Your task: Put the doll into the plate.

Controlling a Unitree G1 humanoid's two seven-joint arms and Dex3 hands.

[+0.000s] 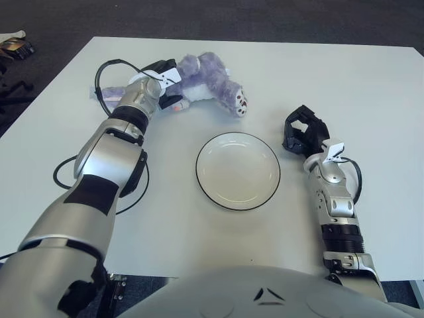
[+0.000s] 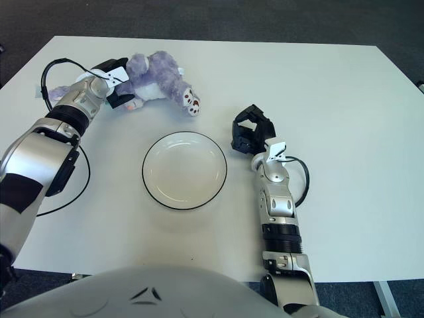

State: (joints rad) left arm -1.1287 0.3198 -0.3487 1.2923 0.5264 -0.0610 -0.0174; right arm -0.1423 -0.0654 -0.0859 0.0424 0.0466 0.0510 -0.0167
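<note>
Left hand [image 1: 163,85] at the far-left part of the table [image 1: 371,86], fingers closed on the near-left end of the doll [image 1: 211,81] — grasp apparently at the head or upper body, the exact contact hidden under fur and knuckles. Doll lying directly to the right of that hand, long axis running from the hand toward the right and slightly nearer the robot, spotted foot at the free end. Plate [image 1: 237,171] nearer the robot than the doll and a little to the right, only a small gap from it, nothing in it. Move ahead, by judgement: a lift, then a carry toward the robot and rightward, the trailing legs needing clearance over the plate's far rim.

Right hand [image 1: 303,134] just beside the plate's right edge, fingers curled, holding nothing — near the plate but well apart from the doll, so the left hand by far the closer to the toy.

Count: one doll, one plate, two hands, one black cable loop [image 1: 106,69] beside the left wrist.
</note>
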